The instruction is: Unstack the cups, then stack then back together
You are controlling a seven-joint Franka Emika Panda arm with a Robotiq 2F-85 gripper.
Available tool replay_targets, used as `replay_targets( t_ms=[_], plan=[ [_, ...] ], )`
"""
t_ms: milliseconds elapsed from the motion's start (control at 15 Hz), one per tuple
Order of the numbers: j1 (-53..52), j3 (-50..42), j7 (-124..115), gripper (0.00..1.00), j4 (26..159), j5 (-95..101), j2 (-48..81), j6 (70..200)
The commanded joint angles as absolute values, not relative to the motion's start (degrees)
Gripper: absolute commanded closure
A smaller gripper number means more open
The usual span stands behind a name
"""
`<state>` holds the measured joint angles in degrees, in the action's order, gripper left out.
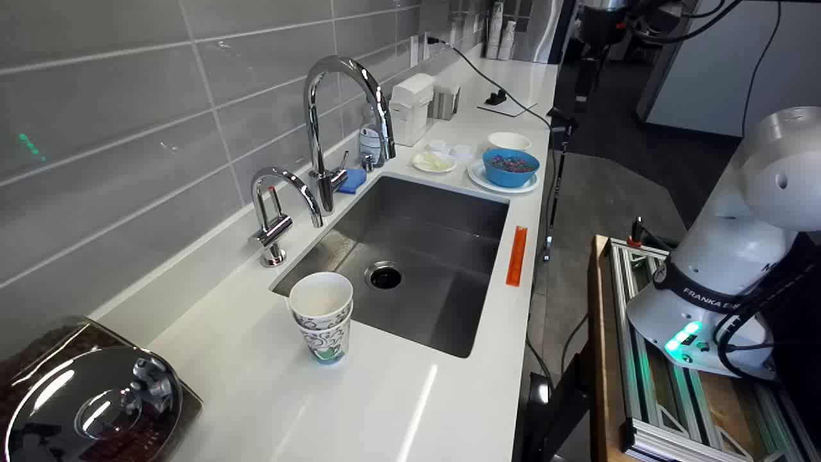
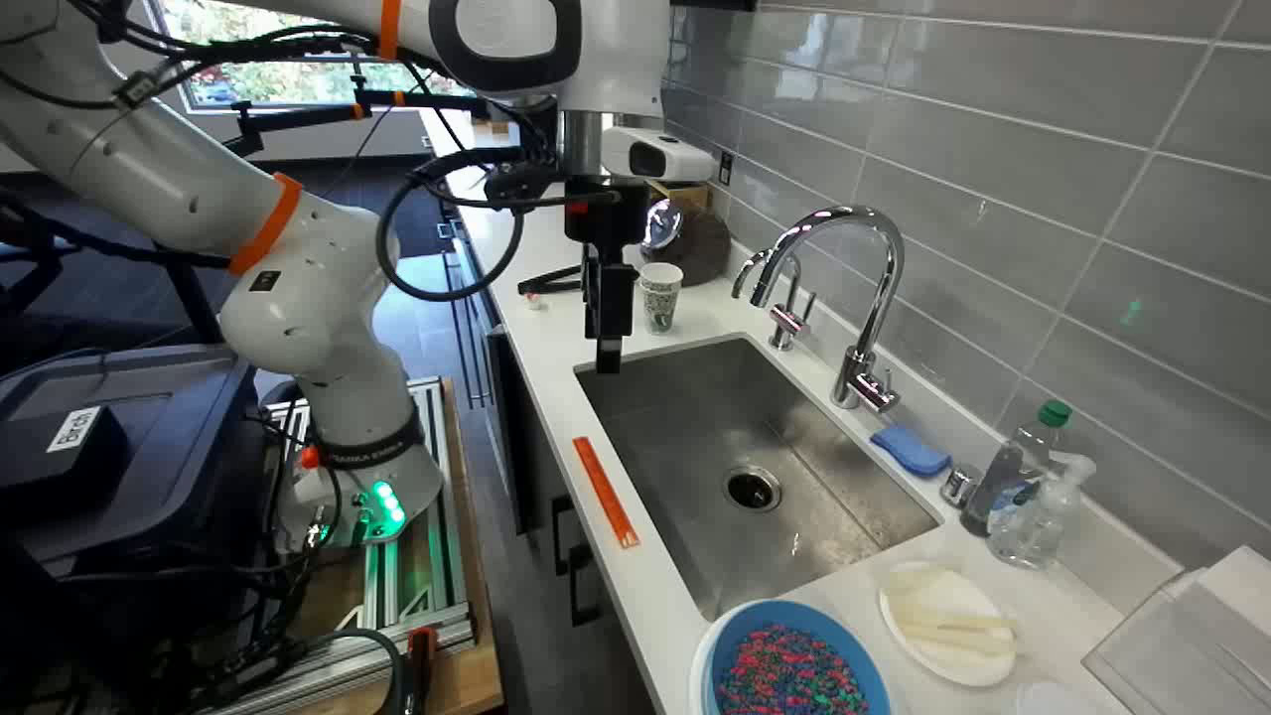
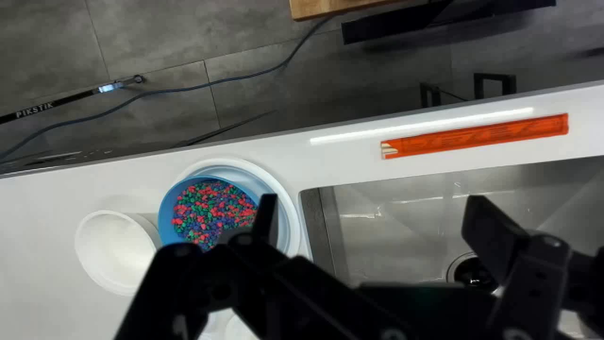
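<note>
Cups of thin paper, well apart from a gripper with fingers spread wide and nothing held between them. Framing part of the sink in the wrist view, with a blue bowl and its plate to one side and an orange packet along the front edge of the counter. Farther out, to the nested pair, upright on the counter near one end of the sink in both exterior views, with only a short band of the upper cup clear of the lower cup. Likely to weigh almost nothing, and probably to dent or fold under a firm squeeze. Perhaps a little slick along the printed sides, yet with a rolled rim to stop a downward slip. Best taken lightly by that exposed band, just under the rim and away from the lower wall, then drawn straight up. If caught too low, apt to rise as a pair; if pulled aslant, apt to bind or topple toward the sink.
</note>
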<state>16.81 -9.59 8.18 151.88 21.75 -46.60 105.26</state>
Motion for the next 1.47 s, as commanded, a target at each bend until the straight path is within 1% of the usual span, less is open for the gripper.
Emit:
replay_targets(
  t_ms=[0,667,867,1067,1200,1400],
  plan=[
    [15.6,-10.5,7.5,0.00,151.7,22.4,-46.7,104.8],
    [14.7,-10.5,7.6,0.00,151.6,21.0,-47.0,104.8],
    [7.8,-6.8,9.5,0.00,151.6,17.5,-48.0,106.0],
    [-0.5,-1.1,8.1,0.00,149.0,12.2,-44.9,107.9],
    [-5.2,2.8,7.4,0.00,146.8,10.2,-41.6,112.3],
    [-10.3,7.8,7.0,0.00,143.6,9.5,-34.8,122.3]
  ],
)
